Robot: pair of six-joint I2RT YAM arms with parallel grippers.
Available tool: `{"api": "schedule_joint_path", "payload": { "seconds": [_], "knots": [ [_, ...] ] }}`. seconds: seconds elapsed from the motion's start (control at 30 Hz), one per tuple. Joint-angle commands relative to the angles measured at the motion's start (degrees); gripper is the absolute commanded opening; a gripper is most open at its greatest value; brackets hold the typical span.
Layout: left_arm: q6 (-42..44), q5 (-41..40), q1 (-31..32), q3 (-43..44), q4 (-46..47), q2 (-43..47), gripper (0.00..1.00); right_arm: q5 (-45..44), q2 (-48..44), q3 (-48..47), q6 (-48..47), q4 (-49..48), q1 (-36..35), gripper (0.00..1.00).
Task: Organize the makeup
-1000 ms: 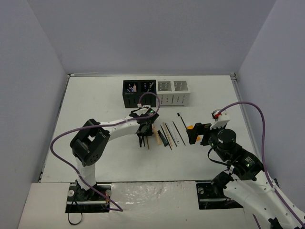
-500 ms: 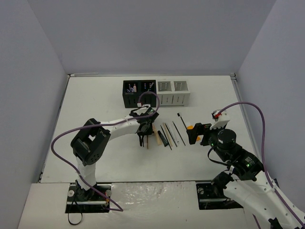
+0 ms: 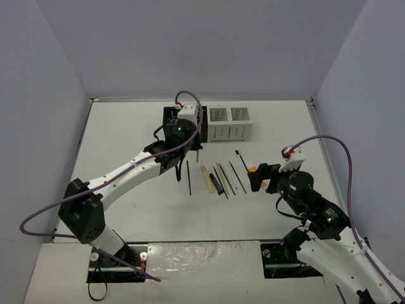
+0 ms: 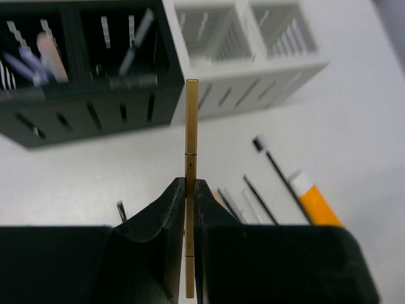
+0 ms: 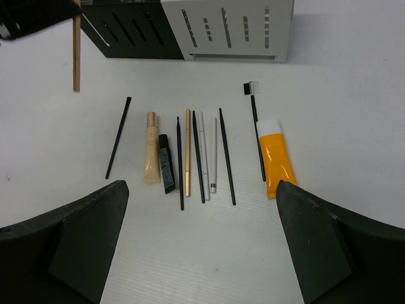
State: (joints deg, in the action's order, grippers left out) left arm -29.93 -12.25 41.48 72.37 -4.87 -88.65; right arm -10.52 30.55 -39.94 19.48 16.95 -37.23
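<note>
makeup (image 5: 198, 155) lies mostly in a neat row on the table (image 5: 354, 95), in front of the black organizer (image 4: 76, 107) and a bit to its right. the row has thin black sticks, a pale tube (image 5: 150, 147), a small black tube (image 5: 165, 163), slim pencils, a white-headed brush (image 5: 255, 126) and a flat orange tube (image 5: 276, 157) at the end farthest from the black organizer. one tan pencil (image 4: 192, 120) is lifted off the table, pinched between the closed fingers of the left gripper (image 4: 190, 190). it hangs just in front of the black organizer's right-hand corner, beside the white organizer (image 4: 253, 69). inside the black organizer stand a few lilac and peach pieces, too blurred to name. the right gripper (image 5: 202, 189) hovers on the near side of the row, apart from the black organizer, fingers spread wide and holding nothing.
</note>
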Motion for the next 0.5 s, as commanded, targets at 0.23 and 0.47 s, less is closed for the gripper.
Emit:
{"api": "schedule_joint_path", "payload": {
  "seconds": [0.23,0.47],
  "knots": [
    [23.7,16.7,-10.2,11.0,39.1,-10.6,0.0,0.0,0.9,-0.4,-0.1,-4.0,-0.6,1.0],
    [29.7,28.4,-13.7,16.4,46.1,-18.3,0.0,0.7,1.1,-0.4,-0.4,-4.0,-0.6,1.0]
  ]
}}
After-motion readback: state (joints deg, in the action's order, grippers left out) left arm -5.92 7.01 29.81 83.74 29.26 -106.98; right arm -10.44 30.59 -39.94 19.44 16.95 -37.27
